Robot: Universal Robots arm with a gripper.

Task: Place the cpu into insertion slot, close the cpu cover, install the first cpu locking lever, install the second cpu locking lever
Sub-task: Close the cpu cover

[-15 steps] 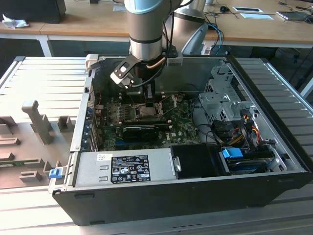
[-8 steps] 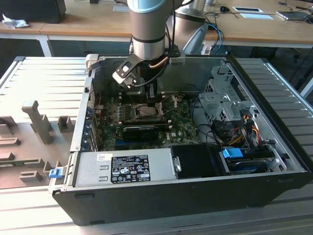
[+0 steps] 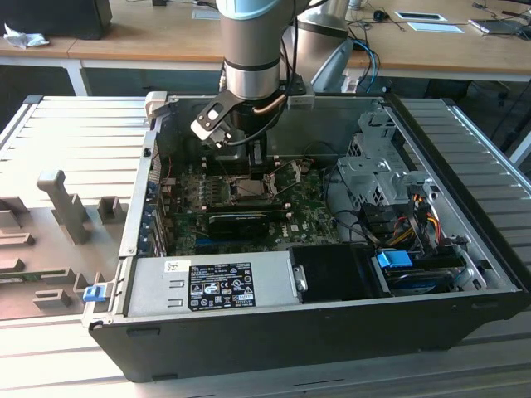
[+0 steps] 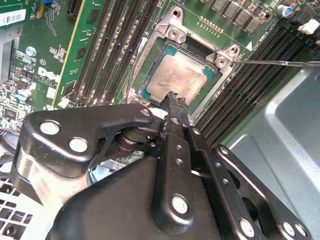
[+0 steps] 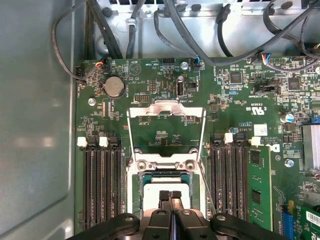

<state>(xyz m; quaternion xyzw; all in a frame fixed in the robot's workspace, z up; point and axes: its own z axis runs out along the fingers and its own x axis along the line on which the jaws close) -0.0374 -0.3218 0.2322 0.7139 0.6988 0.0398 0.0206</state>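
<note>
The cpu (image 4: 175, 75), a pale silvery square, lies flat in the insertion slot (image 4: 226, 54) on the green board; in the first wrist view the cpu (image 5: 151, 192) sits in the slot just below the hinge. The cpu cover (image 5: 166, 106), a thin metal frame, stands swung open, and the board shows through its opening. A thin wire locking lever (image 4: 280, 62) sticks out free beside the slot, and the lever (image 5: 206, 186) also shows in the first wrist view. My gripper (image 4: 175, 99) is shut with nothing between its fingers, its tips at the cpu's near edge. The gripper (image 5: 170, 194) shows its two tips pressed together.
Memory slots (image 5: 100, 190) flank the socket on both sides. The arm's wrist (image 3: 249, 75) reaches down into the open computer case (image 3: 465, 240). A long black card (image 3: 241, 220), a power supply (image 3: 216, 282), a drive cage (image 3: 377, 178) and cables (image 5: 220, 35) crowd the case.
</note>
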